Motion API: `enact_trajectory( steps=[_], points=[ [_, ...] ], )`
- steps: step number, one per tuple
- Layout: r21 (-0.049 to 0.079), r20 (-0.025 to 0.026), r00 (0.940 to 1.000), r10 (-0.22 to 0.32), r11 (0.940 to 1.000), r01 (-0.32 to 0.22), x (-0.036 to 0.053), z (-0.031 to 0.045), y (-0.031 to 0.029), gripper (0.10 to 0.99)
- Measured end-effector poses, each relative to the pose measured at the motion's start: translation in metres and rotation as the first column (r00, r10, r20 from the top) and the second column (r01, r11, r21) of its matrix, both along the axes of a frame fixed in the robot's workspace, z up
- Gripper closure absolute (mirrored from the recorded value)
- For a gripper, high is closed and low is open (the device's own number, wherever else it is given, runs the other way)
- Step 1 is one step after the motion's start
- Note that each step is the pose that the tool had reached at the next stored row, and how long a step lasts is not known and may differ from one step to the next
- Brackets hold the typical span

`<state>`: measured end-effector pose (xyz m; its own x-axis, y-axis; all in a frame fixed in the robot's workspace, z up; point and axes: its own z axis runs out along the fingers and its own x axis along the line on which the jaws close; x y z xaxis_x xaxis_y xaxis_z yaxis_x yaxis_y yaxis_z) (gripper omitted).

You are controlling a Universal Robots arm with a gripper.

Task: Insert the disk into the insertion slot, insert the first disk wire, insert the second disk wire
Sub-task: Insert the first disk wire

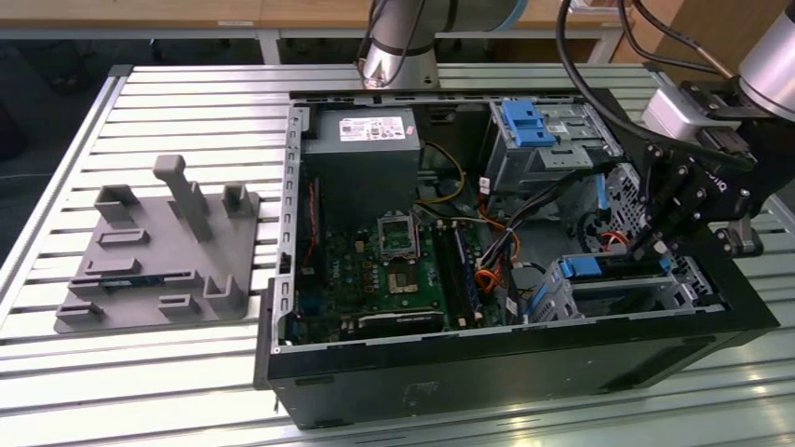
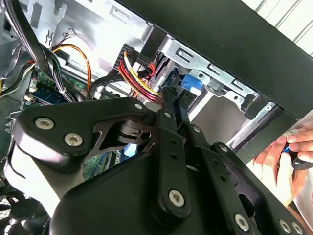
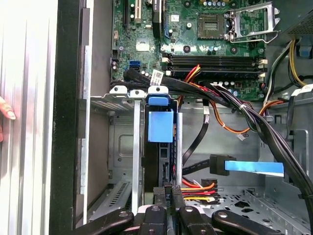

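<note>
The disk (image 3: pixel 160 125) is a flat drive in a bright blue plastic frame, seen edge-on in the first wrist view with its blue tab facing the camera. It sits pushed into the slot (image 3: pixel 120 104), a bay of grey perforated sheet metal at the corner of the open computer case (image 1: pixel 522 358). In the exterior view the disk (image 1: pixel 578 268) shows as a blue front in that bay (image 1: pixel 677 291), at the case's near corner on the exterior view's right. Between the disk and the case's black outer wall the bay has an unfilled compartment with bare metal rails. On the disk's other side the case floor lies open, crossed by a thick bundle of black wires (image 3: pixel 244 110). A blue flat cable (image 3: pixel 254 168) with a dark plug lies over that floor. Red, yellow and orange wires (image 3: pixel 198 186) run just beside the gripper's tips. The gripper (image 3: pixel 168 196) hangs inside the case at the disk's rear edge, its two black fingers drawn nearly together with a thin slit between them, clamping that edge. In the second wrist view the gripper (image 2: pixel 172 93) points at the blue frame (image 2: pixel 191 81). A person's hand (image 2: pixel 281 159) is beyond the outer edge of the case. A grey fixture (image 1: pixel 162 251) stands on the slatted table (image 1: pixel 186 93), well apart from the case.
</note>
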<state>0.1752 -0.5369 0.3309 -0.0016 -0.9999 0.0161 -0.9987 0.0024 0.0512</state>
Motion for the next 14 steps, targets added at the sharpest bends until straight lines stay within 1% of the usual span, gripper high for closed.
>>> enact_trajectory(
  steps=[8, 10, 11, 12, 14],
  points=[
    [-0.001, 0.0001, 1.0000, 0.000, 1.0000, 0.000, 0.0001, -0.0043, -0.0002, 0.918],
    [0.000, -0.0001, 1.0000, 0.001, 1.0000, -0.001, 0.0001, -0.0049, -0.0002, 0.918],
    [0.001, -0.0002, 1.0000, 0.001, 1.0000, -0.001, 0.0000, -0.0038, -0.0002, 0.910],
    [0.001, -0.0001, 1.0000, 0.001, 1.0000, -0.001, 0.0001, -0.0005, -0.0002, 0.851],
    [0.000, 0.0000, 1.0000, 0.001, 1.0000, -0.001, 0.0001, 0.0089, -0.0001, 0.851]
  ],
)
